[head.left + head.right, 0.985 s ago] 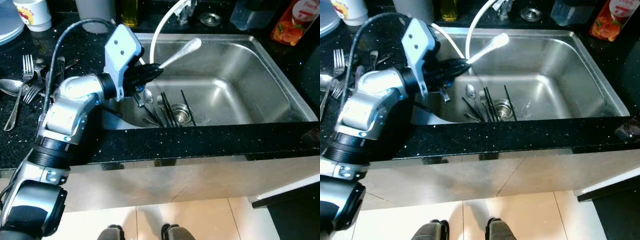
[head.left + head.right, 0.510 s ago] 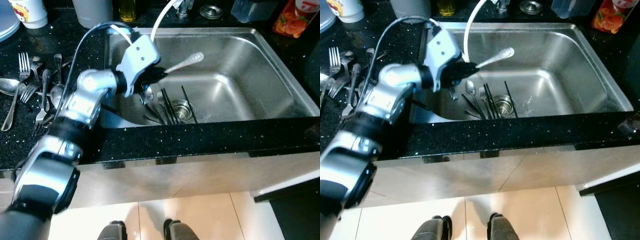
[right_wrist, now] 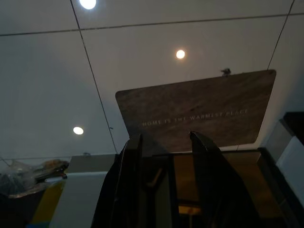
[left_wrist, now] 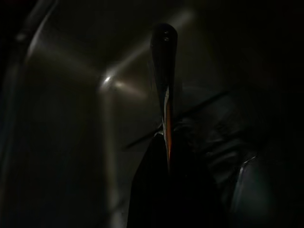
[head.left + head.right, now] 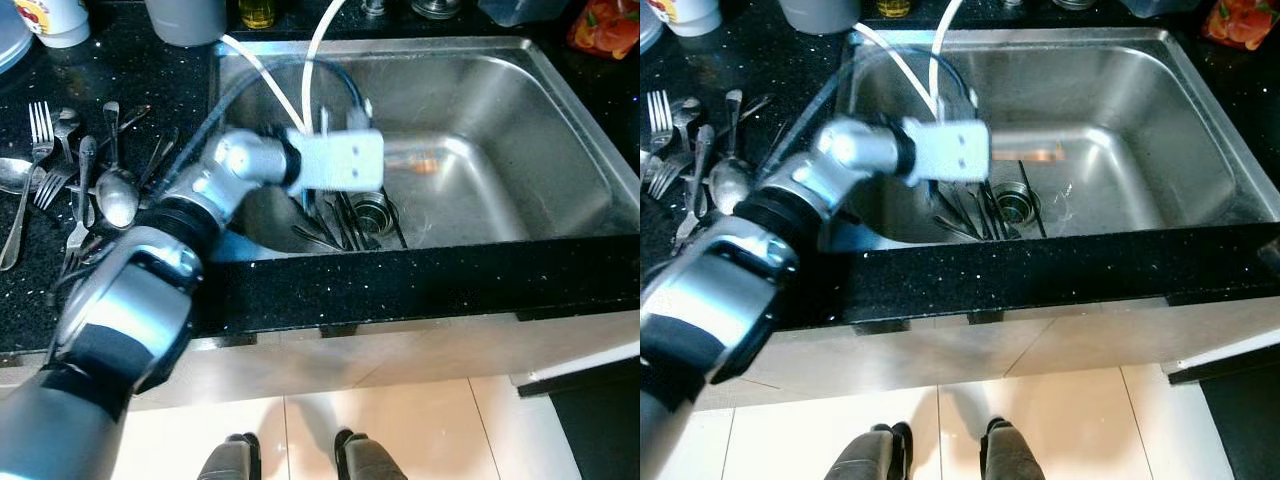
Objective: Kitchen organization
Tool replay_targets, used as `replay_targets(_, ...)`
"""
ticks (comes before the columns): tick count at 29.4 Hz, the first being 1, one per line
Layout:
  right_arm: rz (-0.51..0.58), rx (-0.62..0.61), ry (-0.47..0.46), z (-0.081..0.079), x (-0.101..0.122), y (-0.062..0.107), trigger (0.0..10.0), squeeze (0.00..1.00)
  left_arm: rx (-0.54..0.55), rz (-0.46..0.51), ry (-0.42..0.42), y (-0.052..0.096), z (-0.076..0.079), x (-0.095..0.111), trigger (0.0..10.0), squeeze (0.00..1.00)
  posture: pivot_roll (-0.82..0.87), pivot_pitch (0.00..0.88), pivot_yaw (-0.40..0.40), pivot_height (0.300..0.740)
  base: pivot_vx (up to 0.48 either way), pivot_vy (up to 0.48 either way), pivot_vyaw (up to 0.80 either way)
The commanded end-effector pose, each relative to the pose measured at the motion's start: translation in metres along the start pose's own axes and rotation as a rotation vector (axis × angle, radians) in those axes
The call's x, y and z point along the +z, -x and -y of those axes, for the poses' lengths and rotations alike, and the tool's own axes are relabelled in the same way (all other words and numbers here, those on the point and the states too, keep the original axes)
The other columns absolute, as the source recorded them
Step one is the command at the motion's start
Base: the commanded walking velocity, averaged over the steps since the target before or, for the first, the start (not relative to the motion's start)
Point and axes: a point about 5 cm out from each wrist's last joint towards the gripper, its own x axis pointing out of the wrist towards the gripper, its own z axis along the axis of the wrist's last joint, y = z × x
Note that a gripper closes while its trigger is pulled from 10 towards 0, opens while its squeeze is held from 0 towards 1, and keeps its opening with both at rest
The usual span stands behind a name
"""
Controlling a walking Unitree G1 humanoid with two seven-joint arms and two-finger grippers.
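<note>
Sink [image 5: 560,130] first: our left gripper [image 5: 385,170] reaches across the basin, fingers clamped on a blurred piece of cutlery [image 5: 415,160] pointing toward three o'clock. More cutlery lies by the drain [image 5: 375,212] at six o'clock. We judge this the carrying step, and next comes a steady lowering into the basin; our right gripper [image 3: 164,156] idles with fingers apart.

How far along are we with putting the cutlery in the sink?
Left: forks and spoons lie on the counter left of the sink. In hand: the left gripper holds one utensil over the basin. Done: several pieces lie by the drain.
</note>
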Motion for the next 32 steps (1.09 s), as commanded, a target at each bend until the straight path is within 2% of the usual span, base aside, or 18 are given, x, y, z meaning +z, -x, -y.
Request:
replay_targets(1, -0.043, -0.008, -0.02, 0.002, -0.017, 0.002, 10.0, 0.0, -0.071, 0.013, -0.013, -0.007, 0.008, 0.002, 10.0, 0.0, -0.1, 0.327, 0.017, 0.74, 0.0, 0.0, 0.0)
replay_targets(3, -0.046, -0.011, -0.023, 0.003, -0.018, 0.003, 10.0, 0.0, -0.148, -0.002, -0.03, -0.012, 0.017, 0.002, 10.0, 0.0, -0.11, 0.329, 0.018, 0.74, 0.0, 0.0, 0.0)
replay_targets(4, -0.047, -0.011, -0.025, 0.003, -0.019, 0.003, 10.0, 0.0, -0.183, -0.018, -0.045, -0.013, 0.02, 0.001, 10.0, 0.11, -0.11, 0.33, 0.021, 0.74, 0.0, 0.0, 0.0)
replay_targets(5, -0.047, -0.011, -0.027, 0.003, -0.019, 0.003, 10.0, 0.0, -0.207, -0.035, -0.057, -0.014, 0.023, -0.001, 10.0, 0.46, -0.11, 0.33, 0.021, 0.74, 0.0, 0.0, 0.0)
replay_targets(7, -0.047, -0.011, -0.03, 0.002, -0.02, 0.003, 10.0, 0.0, -0.23, -0.058, -0.068, -0.014, 0.025, -0.003, 10.0, 0.92, -0.11, 0.33, 0.021, 0.74, 0.0, 0.0, 0.0)
replay_targets(9, -0.047, -0.01, -0.03, 0.001, -0.02, 0.003, 10.0, 0.0, -0.233, -0.063, -0.072, -0.014, 0.026, -0.004, 10.0, 0.92, -0.11, 0.33, 0.021, 0.74, 0.0, 0.0, 0.0)
replay_targets(10, -0.047, -0.009, -0.031, 0.001, -0.02, 0.002, 10.0, 0.0, -0.236, -0.072, -0.084, -0.014, 0.026, -0.005, 10.0, 1.0, -0.11, 0.33, 0.022, 0.74, 0.0, 0.0, 0.0)
replay_targets(16, -0.042, -0.006, -0.034, -0.001, -0.018, 0.002, 10.0, 0.0, -0.19, -0.096, -0.122, -0.008, 0.015, -0.005, 10.0, 1.0, -0.1, 0.325, 0.02, 0.74, 0.0, 0.0, 0.0)
replay_targets(17, -0.039, -0.004, -0.033, -0.002, -0.016, 0.002, 10.0, 0.0, -0.158, -0.135, -0.151, -0.001, 0.004, -0.007, 10.0, 0.41, -0.1, 0.321, 0.019, 0.74, 0.0, 0.0, 0.0)
replay_targets(19, -0.038, -0.004, -0.032, -0.002, -0.015, 0.001, 10.0, 0.0, -0.148, -0.148, -0.161, 0.001, 0.001, -0.008, 10.0, 0.41, -0.1, 0.318, 0.018, 0.74, 0.0, 0.0, 0.0)
replay_targets(20, -0.036, -0.003, -0.031, -0.002, -0.014, 0.001, 10.0, 0.0, -0.115, -0.167, -0.175, 0.007, -0.007, -0.008, 10.0, 0.0, -0.09, 0.314, 0.019, 0.74, 0.0, 0.0, 0.0)
replay_targets(22, -0.031, -0.001, -0.03, -0.003, -0.011, 0.001, 10.0, 0.0, -0.026, -0.194, -0.197, 0.019, -0.024, -0.007, 10.0, 0.0, -0.08, 0.304, 0.017, 0.74, 0.0, 0.0, 0.0)
replay_targets(24, -0.025, 0.002, -0.027, -0.004, -0.007, 0.0, 10.0, 0.0, 0.145, -0.205, -0.212, 0.035, -0.051, -0.002, 10.0, 0.0, -0.07, 0.297, 0.014, 0.74, 0.0, 0.0, 0.0)
replay_targets(25, -0.025, 0.002, -0.027, -0.004, -0.007, 0.0, 10.0, 0.0, 0.145, -0.205, -0.212, 0.035, -0.051, -0.002, 10.0, 0.0, -0.07, 0.297, 0.014, 0.74, 0.0, 0.0, 0.0)
replay_targets(26, -0.022, 0.005, -0.024, -0.005, -0.004, 0.0, 10.0, 0.0, 0.239, -0.202, -0.219, 0.046, -0.066, 0.002, 10.0, 0.0, -0.06, 0.288, 0.012, 0.74, 0.0, 0.0, 0.0)
replay_targets(27, -0.022, 0.005, -0.024, -0.005, -0.004, 0.0, 10.0, 0.0, 0.239, -0.202, -0.219, 0.046, -0.066, 0.002, 10.0, 0.0, -0.06, 0.288, 0.012, 0.74, 0.0, 0.0, 0.0)
replay_targets(30, -0.013, 0.011, -0.018, -0.007, 0.002, -0.002, 10.0, 0.0, 0.418, -0.166, -0.216, 0.068, -0.09, 0.012, 10.0, 0.0, -0.04, 0.269, 0.009, 0.74, 0.0, 0.0, 0.0)
replay_targets(32, -0.01, 0.012, -0.016, -0.008, 0.004, -0.002, 10.0, 0.0, 0.464, -0.146, -0.204, 0.074, -0.095, 0.014, 10.0, 0.0, -0.04, 0.267, 0.008, 0.74, 0.0, 0.0, 0.0)
